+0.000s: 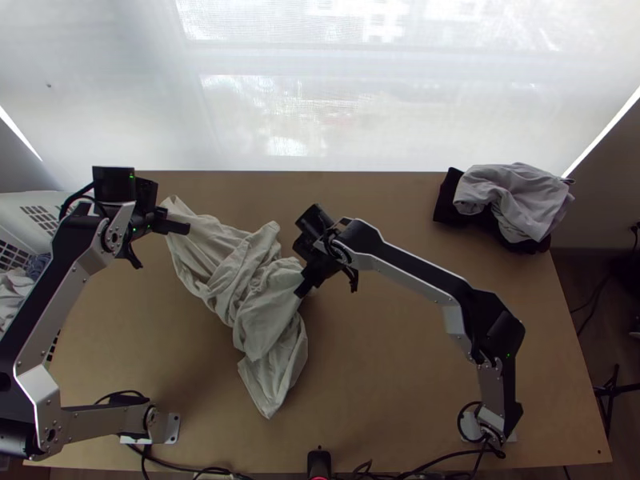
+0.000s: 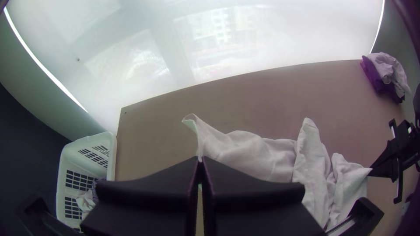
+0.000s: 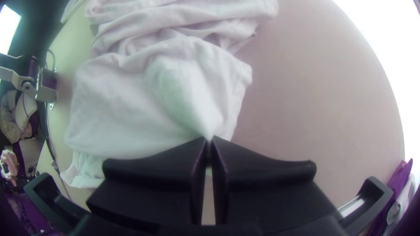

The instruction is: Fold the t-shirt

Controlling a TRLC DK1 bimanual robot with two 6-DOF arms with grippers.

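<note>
The off-white t-shirt (image 1: 240, 276) lies bunched and twisted on the table, stretching diagonally from the upper left toward the near middle. My left gripper (image 1: 189, 229) is at its far left end; in the left wrist view the left gripper (image 2: 200, 160) is shut on an edge of the t-shirt (image 2: 258, 153). At the cloth's right side is my right gripper (image 1: 299, 295). The right wrist view shows the right gripper (image 3: 209, 139) shut on a gathered bit of the t-shirt (image 3: 131, 105), with folds running up to its tips. Which part of the garment each holds, I cannot tell.
A light grey cloth (image 1: 516, 196) rests on a black one (image 1: 450, 198) at the table's far right. Beyond the left edge stands a white basket (image 1: 40, 210) with clothes inside. Cables (image 1: 192, 466) run along the near edge. Bare wood (image 1: 400, 384) lies right of the shirt.
</note>
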